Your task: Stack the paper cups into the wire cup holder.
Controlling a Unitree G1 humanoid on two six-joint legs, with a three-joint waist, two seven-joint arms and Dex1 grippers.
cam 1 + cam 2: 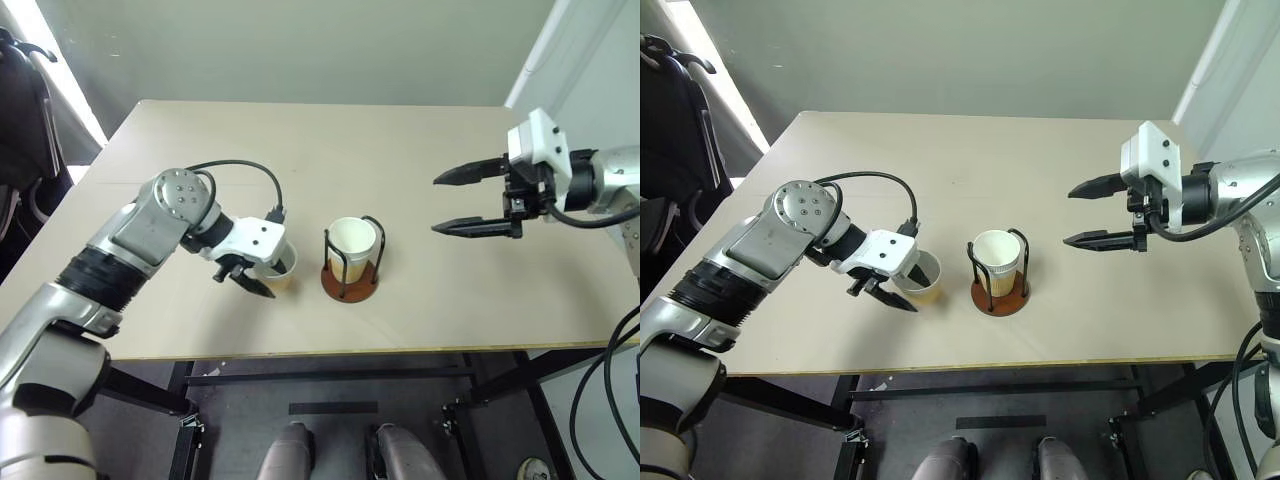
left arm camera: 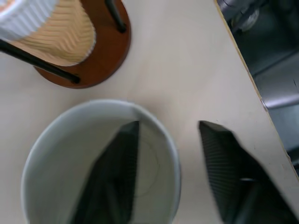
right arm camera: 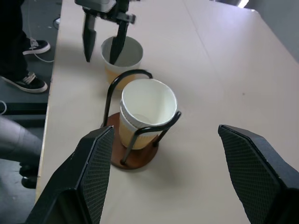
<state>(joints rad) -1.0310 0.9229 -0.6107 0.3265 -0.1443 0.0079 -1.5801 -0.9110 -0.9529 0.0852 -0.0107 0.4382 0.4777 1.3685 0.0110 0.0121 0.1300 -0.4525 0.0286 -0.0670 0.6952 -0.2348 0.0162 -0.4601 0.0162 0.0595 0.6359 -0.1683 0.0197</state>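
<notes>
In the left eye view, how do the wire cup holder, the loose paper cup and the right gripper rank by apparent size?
1. Right gripper, though nearness may enlarge it.
2. Wire cup holder.
3. Loose paper cup, partly hidden by the left gripper.

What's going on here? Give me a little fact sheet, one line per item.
table: light tabletop
wire cup holder: upright, mid-table
cups in holder: two nested paper cups
loose cup: standing beside the holder, on its left
left gripper: one finger inside the loose cup, the other outside its wall, jaws not fully shut
right gripper: open, holding nothing, hanging in the air right of the holder
task state: one cup not yet stacked
</notes>
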